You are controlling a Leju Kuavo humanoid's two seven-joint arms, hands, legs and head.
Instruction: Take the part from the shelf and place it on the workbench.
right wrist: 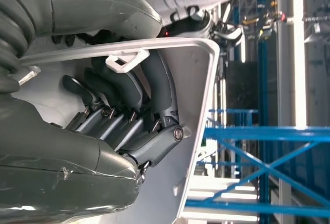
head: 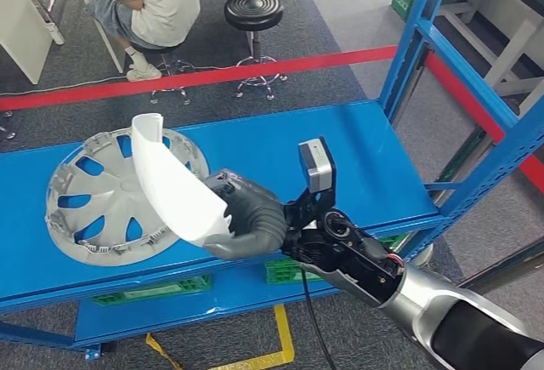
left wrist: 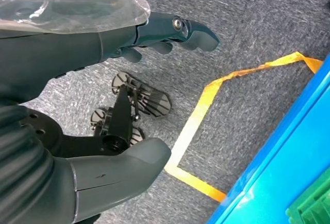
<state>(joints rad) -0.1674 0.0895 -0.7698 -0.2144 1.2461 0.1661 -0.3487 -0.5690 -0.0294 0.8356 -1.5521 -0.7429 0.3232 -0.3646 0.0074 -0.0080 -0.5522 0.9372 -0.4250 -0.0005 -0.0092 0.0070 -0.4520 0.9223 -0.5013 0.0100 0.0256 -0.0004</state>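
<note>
1. Right hand (head: 246, 217) wrapped around lower end of white curved part (head: 173, 179); fingers (right wrist: 128, 95) curled against its inner face, thumb on the other side.
2. Part carried in the air, above front edge of blue shelf (head: 269, 153); upper end curling up over silver wheel cover (head: 96, 200). Not yet resting on any surface.
3. Left hand (left wrist: 116, 95) hanging low beside the shelf over grey carpet (left wrist: 252, 23) and yellow floor tape (left wrist: 202, 110); fingers straight, apart from thumb, nothing held.
4. Progress: part lifted but still over shelf; transport to workbench still ahead. Remaining: carrying to the workbench, lowering onto it, then release.
5. Farther back: red floor tape (head: 257, 71), black stool (head: 254, 9), seated person (head: 150, 4), blue shelf frame (head: 474, 72).
</note>
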